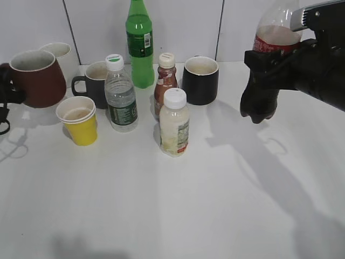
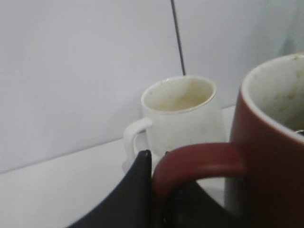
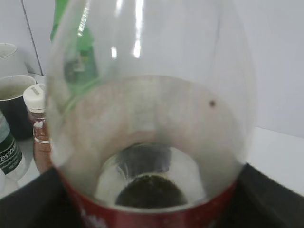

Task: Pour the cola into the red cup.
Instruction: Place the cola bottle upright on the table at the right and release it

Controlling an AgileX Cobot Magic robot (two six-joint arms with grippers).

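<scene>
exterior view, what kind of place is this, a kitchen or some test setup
Probably a lab test bench, not a kitchen. A bare white table stands against plain white wall panels, set with an odd mix of bottles and mugs. Robot arms hold the cola in the air and the red cup.

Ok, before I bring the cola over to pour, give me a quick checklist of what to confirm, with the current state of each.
1. Cola held by the right end effector: ok, it is gripped around the label, off the table.
2. Cap off the cola: cannot tell, the bottle top is cut off in the exterior view.
3. Red cup secured: ok, the left end effector is shut on its handle.
4. Red cup upright, mouth open: ok.
5. Bottle over the cup: not ok, they are at opposite sides of the table.
6. Path between them: not ok, the green bottle and other containers stand in between.
</scene>
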